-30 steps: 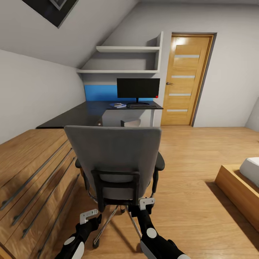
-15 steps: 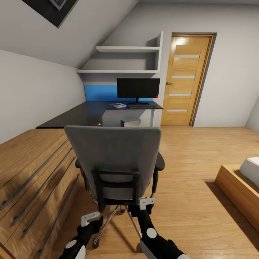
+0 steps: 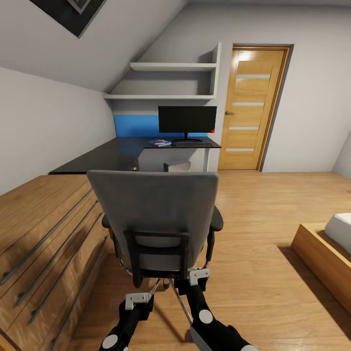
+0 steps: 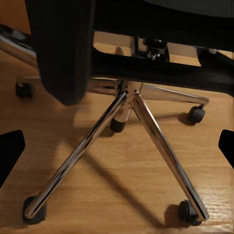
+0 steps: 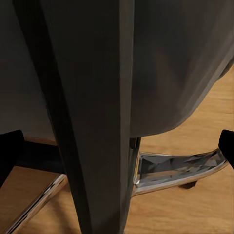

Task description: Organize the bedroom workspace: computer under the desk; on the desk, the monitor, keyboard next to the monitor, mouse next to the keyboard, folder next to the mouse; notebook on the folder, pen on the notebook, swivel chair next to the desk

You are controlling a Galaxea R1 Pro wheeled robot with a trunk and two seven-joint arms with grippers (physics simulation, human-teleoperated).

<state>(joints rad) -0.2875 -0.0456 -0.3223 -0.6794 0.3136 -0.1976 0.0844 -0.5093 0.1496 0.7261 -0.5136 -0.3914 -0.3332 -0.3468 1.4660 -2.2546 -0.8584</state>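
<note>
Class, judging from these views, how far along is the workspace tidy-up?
Done: monitor and keyboard are on the desk. In hand: both grippers, left and right, sit open behind the swivel chair. Left: bringing it beside the desk.

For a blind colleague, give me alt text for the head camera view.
A grey swivel chair seen from behind, both grippers low at its base, left gripper and right gripper. Beyond, a black desk holds a monitor beside an oak door.

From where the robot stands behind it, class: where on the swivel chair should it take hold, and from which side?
Grip the black back frame from behind: its upright bars face the robot, are narrow enough for fingers, and sit just ahead of the right gripper.
</note>
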